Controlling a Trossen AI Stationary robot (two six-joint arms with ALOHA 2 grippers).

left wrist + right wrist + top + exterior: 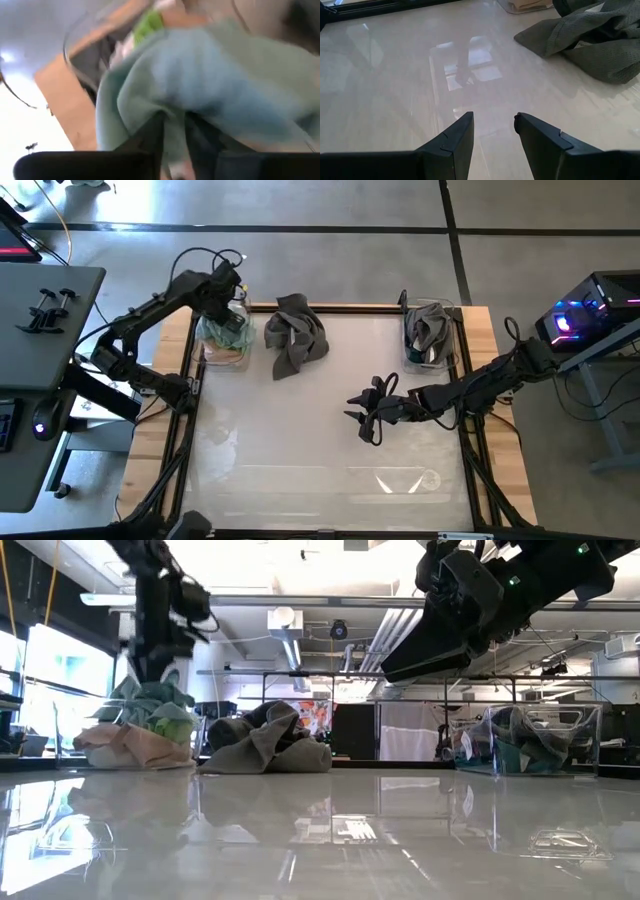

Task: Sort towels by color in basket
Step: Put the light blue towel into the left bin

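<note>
My left gripper is at the far-left clear basket, shut on the pale mint towel that tops a heap with lime green, pink and cream cloth. A dark grey towel lies crumpled on the table beside that basket. The far-right clear basket holds another dark grey towel and a dark teal one. My right gripper is open, above bare table at mid-right, with the loose grey towel ahead of it. My left gripper pinches a fold of the pale mint towel between its two fingers, coming from above, pointing down. One layer or several, I cannot tell. The towel bulges slack around the fingers and rests on the heap in the basket.
The glossy white tabletop stretches open toward the near edge, framed by a wooden border. Faint light reflections show near the front right. Beyond the table stand a desk on the left and electronics with lights on the right.
</note>
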